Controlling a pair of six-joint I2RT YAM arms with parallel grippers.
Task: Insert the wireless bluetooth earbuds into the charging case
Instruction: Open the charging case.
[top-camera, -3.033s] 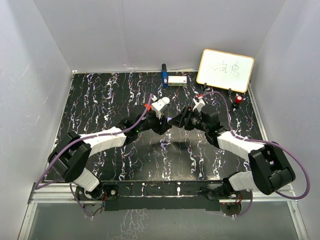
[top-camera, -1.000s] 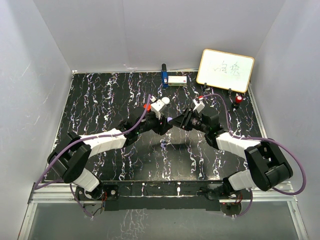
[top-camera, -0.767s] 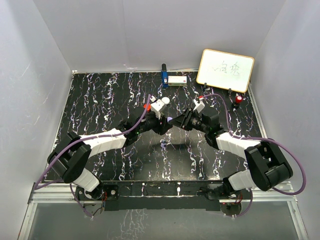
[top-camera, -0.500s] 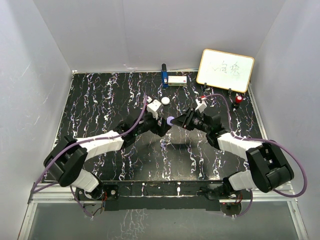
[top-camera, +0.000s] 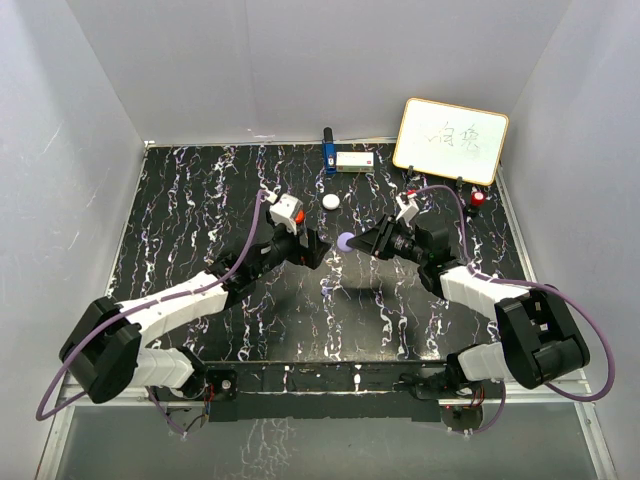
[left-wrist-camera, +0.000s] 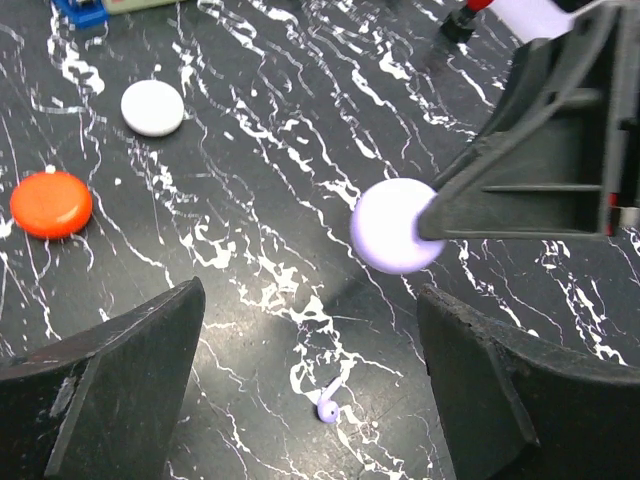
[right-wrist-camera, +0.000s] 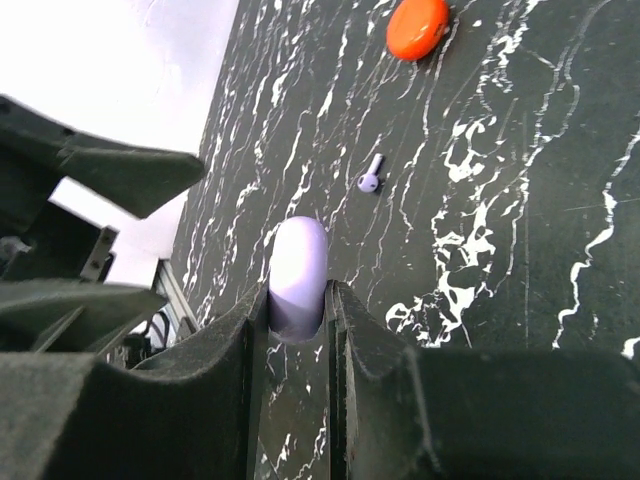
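Observation:
My right gripper (right-wrist-camera: 298, 295) is shut on a round pale purple charging case (right-wrist-camera: 298, 272), which it holds edge-on above the table. The top view shows the case (top-camera: 346, 241) at the tip of the right gripper (top-camera: 362, 241). The case (left-wrist-camera: 390, 225) also shows in the left wrist view, closed. A tiny purple earbud (left-wrist-camera: 328, 405) lies on the black marble table below it, also seen as the earbud (right-wrist-camera: 370, 179) from the right wrist. My left gripper (left-wrist-camera: 310, 295) is open and empty, left of the case and apart from it (top-camera: 312, 248).
An orange round pod (left-wrist-camera: 51, 203) and a white round pod (left-wrist-camera: 152, 107) lie on the table behind my left gripper. At the back stand a whiteboard (top-camera: 450, 140), a blue object (top-camera: 328, 152), a white box (top-camera: 355, 160) and a red-capped item (top-camera: 479, 199).
My left gripper has opened and pulled back to the left, away from the purple case. The right gripper has closed on the case.

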